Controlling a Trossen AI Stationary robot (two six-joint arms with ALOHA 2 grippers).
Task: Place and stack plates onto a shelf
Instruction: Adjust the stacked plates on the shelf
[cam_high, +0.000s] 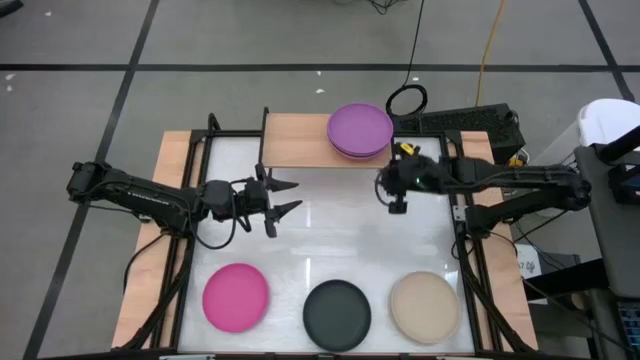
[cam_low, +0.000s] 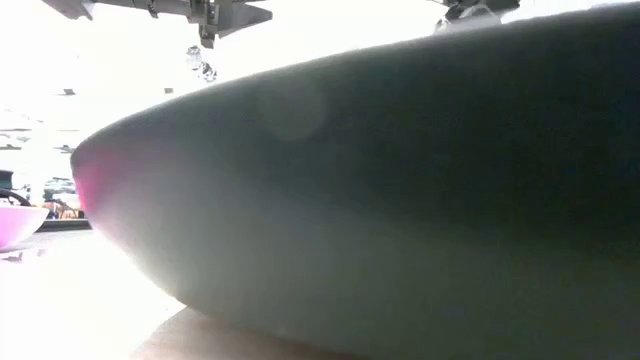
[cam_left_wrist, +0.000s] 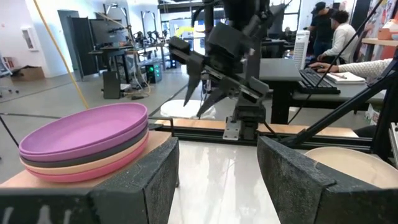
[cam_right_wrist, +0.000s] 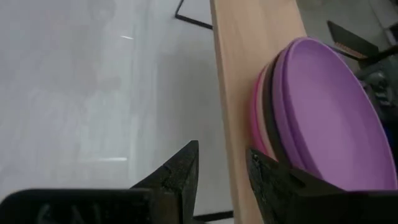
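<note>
The shelf (cam_high: 300, 140) stands at the table's far edge and carries a stack of several plates with a purple plate (cam_high: 360, 130) on top, near its right end. In the right wrist view the stack (cam_right_wrist: 323, 106) rests flat on the wooden board (cam_right_wrist: 249, 74). A magenta plate (cam_high: 236, 297), a black plate (cam_high: 337, 313) and a beige plate (cam_high: 425, 307) lie in a row along the near edge. My right gripper (cam_high: 392, 192) hangs open and empty just in front of the stack, fingers slanting down and to the left. My left gripper (cam_high: 297, 196) is open and empty over the table's middle, pointing right.
A black metal frame (cam_high: 465, 250) runs along the table's sides. The low view is almost filled by the black plate (cam_low: 400, 200), with the magenta plate (cam_low: 20, 225) at the left. People sit at desks (cam_left_wrist: 336, 37) in the room beyond. A keyboard (cam_high: 465, 122) lies on the desk to the right of the table.
</note>
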